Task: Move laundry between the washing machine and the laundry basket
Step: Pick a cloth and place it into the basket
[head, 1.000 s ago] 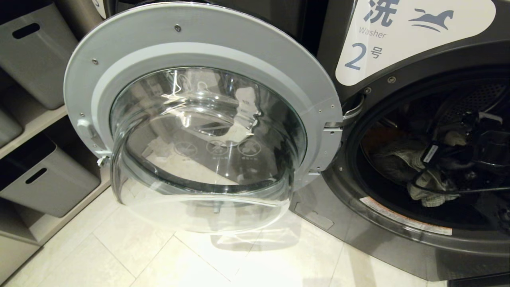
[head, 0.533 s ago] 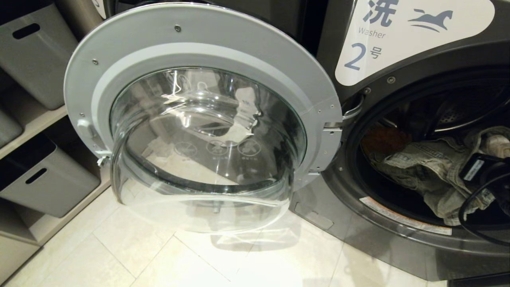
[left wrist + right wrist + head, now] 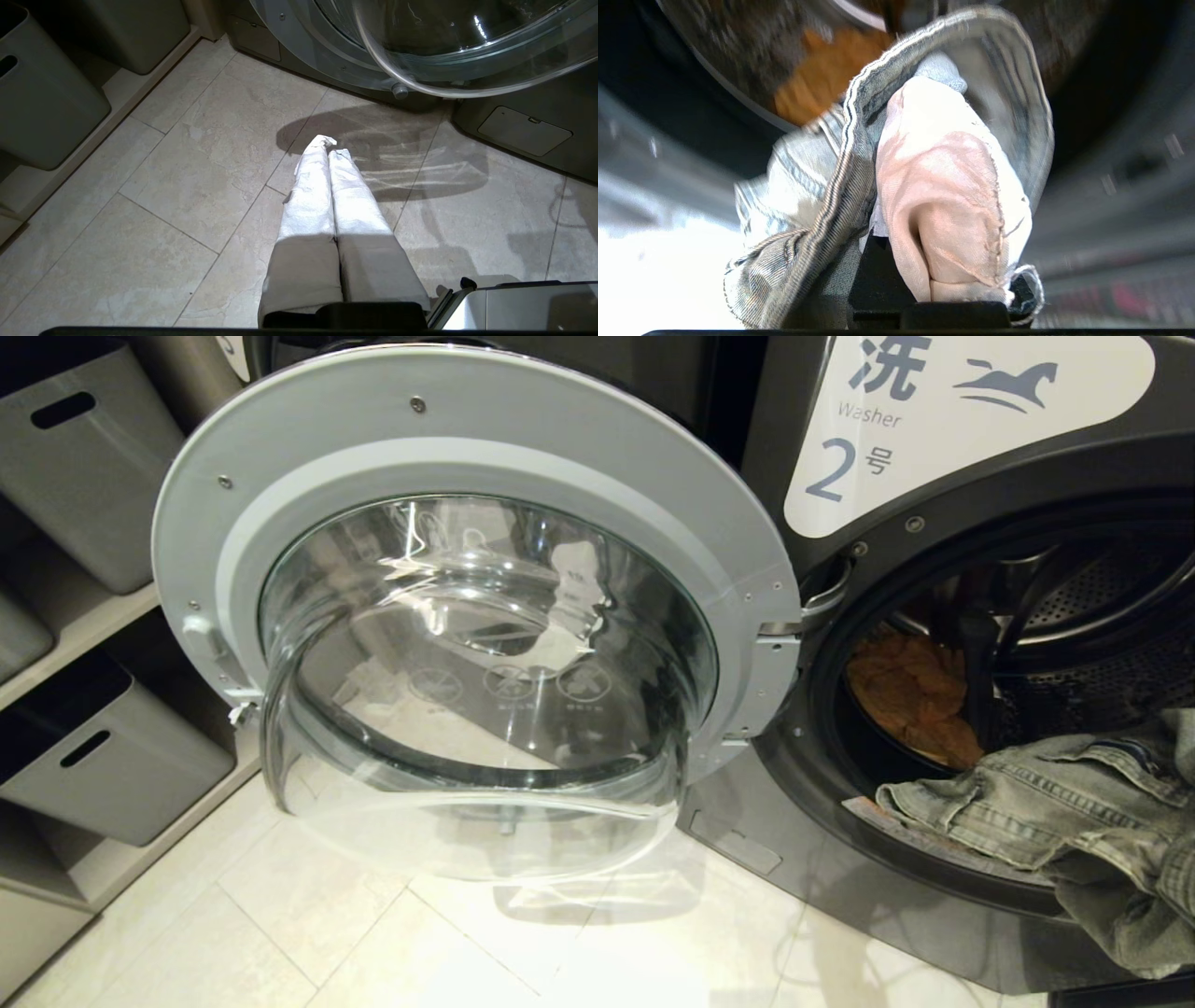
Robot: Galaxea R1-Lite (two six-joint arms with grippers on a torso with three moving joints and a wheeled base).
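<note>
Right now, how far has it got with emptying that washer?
Done: the washing machine stands with its door swung wide open. In hand: the right tool is shut on the denim garment, which hangs out over the drum's rim. Left: an orange garment lies inside the drum. The basket is not in view, so nothing shows as delivered. The left tool hangs shut over the floor.

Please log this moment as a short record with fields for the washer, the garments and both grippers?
washing machine: number 2, door swung open
denim garment: draped over the drum's lower rim, partly outside
orange garment: inside the drum
right gripper: shut on denim garment, at the drum mouth
left gripper: shut, empty, above the floor tiles
</note>
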